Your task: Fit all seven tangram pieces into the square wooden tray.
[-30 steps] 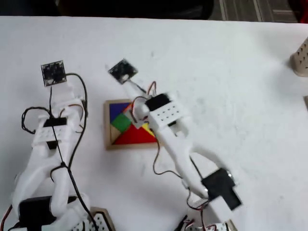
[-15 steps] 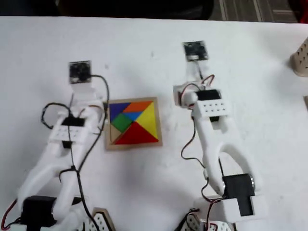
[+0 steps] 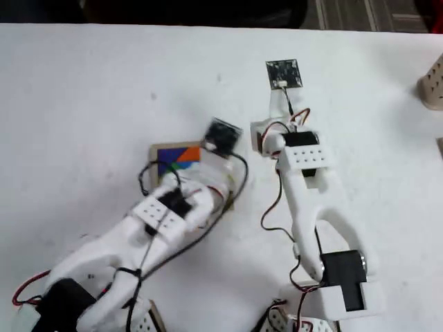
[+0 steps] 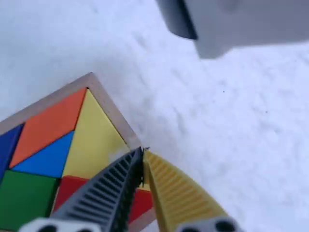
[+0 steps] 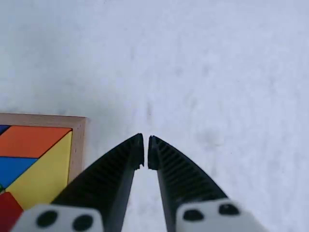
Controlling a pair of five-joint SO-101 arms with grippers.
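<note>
High view: note the left arm [image 3: 166,211] now lying across the tray [image 3: 163,149], against a station beside the tray half a second ago; only the tray's far corner left uncovered, with a strip of blue and orange showing; find the right arm [image 3: 304,166] unmoved over that half second, parked on the table [image 3: 83,90] just beside the tray, having been over the tray a second ago; no loose piece seen on the table around the tray.

Left wrist view: find the left gripper [image 4: 143,155] closed tip to tip, holding nothing, poised at the tray's rim next to the yellow triangle [image 4: 94,140]; cannot tell whether touching; inside the tray, observe the orange piece [image 4: 48,123], blue piece [image 4: 43,159], green piece [image 4: 21,198] and red piece [image 4: 72,191] lying flat, edge to edge, no gap in the visible part.

Right wrist view: find the right gripper [image 5: 146,145] closed to a hairline, empty, over bare table just outside the tray's rim.

Judgement: treat placement as probably complete; read the left arm's arrival as a likely press or nudge to seat the yellow triangle; full count of seven not confirmable with the tray largely covered.
</note>
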